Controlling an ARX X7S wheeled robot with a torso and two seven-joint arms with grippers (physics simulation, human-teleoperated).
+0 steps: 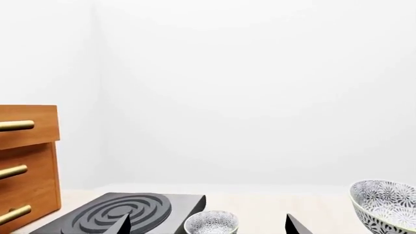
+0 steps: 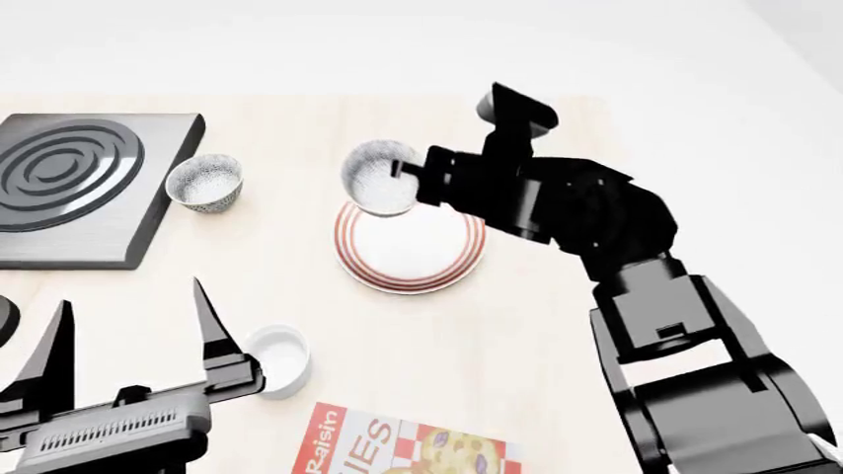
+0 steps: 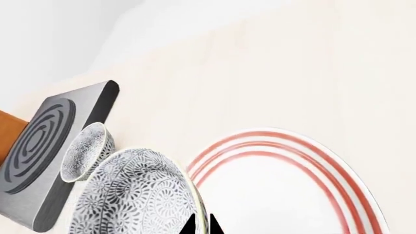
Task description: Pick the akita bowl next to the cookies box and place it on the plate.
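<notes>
My right gripper [image 2: 411,170] is shut on the rim of the akita bowl [image 2: 379,178], a white bowl with a fine dark speckled pattern. The bowl hangs tilted just above the far left edge of the plate [image 2: 424,255], which is white with red rings. In the right wrist view one fingertip sits on each side of the bowl's [image 3: 136,195] wall, with the plate [image 3: 279,185] below. The cookies box [image 2: 409,446] lies at the near edge of the table. My left gripper [image 2: 132,316] stands open and empty at the near left.
A second speckled bowl [image 2: 207,182] sits beside the grey stove burner [image 2: 73,183] at the far left. A plain white cup [image 2: 276,357] stands close to my left gripper's fingers. The left wrist view shows a wooden drawer cabinet [image 1: 26,165].
</notes>
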